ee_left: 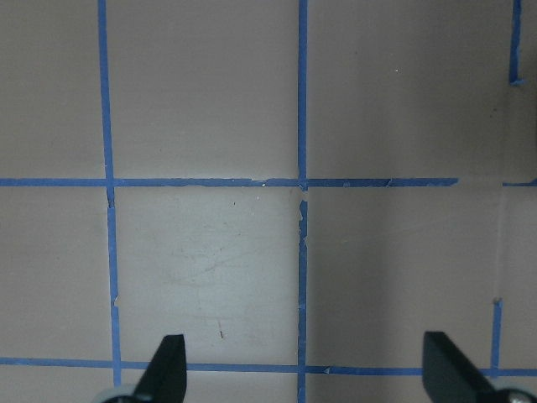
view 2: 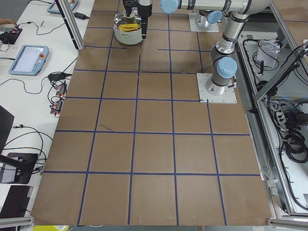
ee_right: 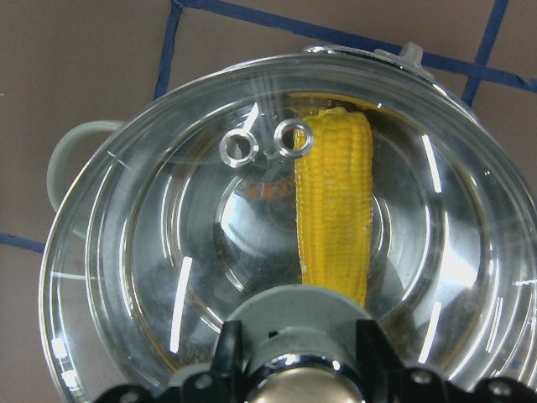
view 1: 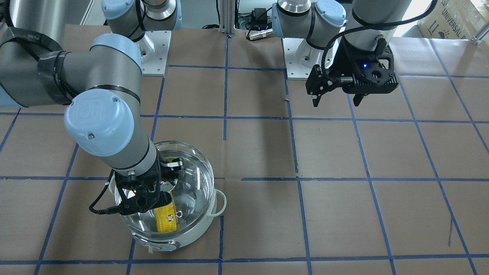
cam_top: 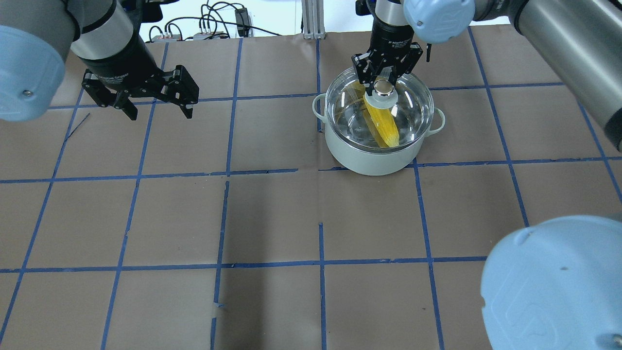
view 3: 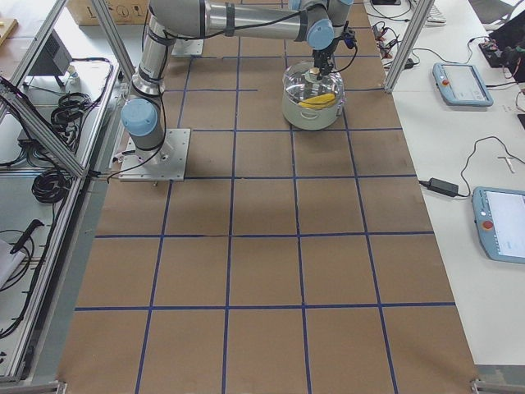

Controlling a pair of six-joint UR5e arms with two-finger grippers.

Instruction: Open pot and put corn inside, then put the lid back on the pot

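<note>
R gripper (cam_top: 384, 82) is clamping the knob of the round clear glass domed lid (cam_top: 415, 107), apparently seating it on the pale mint-green pot (cam_top: 369, 163) nr the far edge. Yellow corn cob (cam_top: 386, 129) is lying inside. L gripper (cam_top: 160, 114) is hanging w/ fingers apart. Risk: off-centre release leaving the lid skewed.

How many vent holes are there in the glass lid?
2. One vent hole and the other sit side by side in the lid, the second over the end of the corn. The right gripper may hide more.
</note>
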